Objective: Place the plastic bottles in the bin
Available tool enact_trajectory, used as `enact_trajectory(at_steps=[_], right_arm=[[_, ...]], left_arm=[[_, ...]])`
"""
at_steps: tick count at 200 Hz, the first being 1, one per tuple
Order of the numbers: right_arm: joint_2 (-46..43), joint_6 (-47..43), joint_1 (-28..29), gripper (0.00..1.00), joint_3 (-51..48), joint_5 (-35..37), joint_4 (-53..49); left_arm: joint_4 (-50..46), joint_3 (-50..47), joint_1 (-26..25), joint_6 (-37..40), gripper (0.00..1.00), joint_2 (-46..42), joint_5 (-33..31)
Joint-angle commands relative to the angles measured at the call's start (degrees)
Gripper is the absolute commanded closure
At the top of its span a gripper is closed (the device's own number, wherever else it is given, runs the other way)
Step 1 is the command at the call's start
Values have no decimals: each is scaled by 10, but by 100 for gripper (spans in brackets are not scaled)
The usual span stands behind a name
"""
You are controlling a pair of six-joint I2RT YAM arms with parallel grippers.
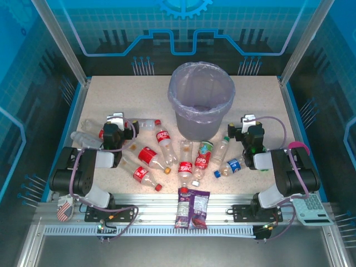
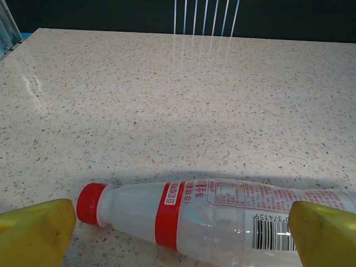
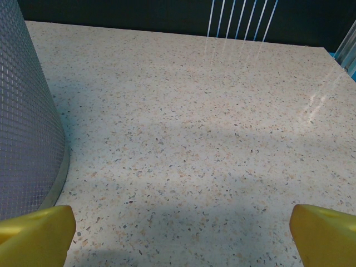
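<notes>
The grey bin with its lilac bag stands at the back centre of the table. Several plastic bottles lie in front of it, among them a red-labelled one, a blue-labelled one and clear ones at the left. My left gripper is open and low over the table. A clear, red-capped bottle lies crosswise between its yellow fingers, and I cannot tell if they touch it. My right gripper is open over bare table, with the bin wall close on its left.
A flat purple snack packet lies at the near edge, partly on the rail. A calculator sits at the near right by the right arm. Blue walls enclose the table on three sides.
</notes>
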Motion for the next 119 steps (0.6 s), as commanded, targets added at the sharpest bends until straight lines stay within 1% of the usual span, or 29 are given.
enact_trajectory(at_steps=[1,79,96,119], right_arm=[[4,-5,5,0,8,-2,10],[3,-4,2,0,9,-7,7],[3,-3,2,0,9,-7,7],[3,-3,2,0,9,-7,7]], left_arm=[[17,-8,2,-1,1,6,12],[9,-4,8,-4,1,4,25],[2,-2,17,-10,1,3,43],[5,-3,17,-9,1,3,43]])
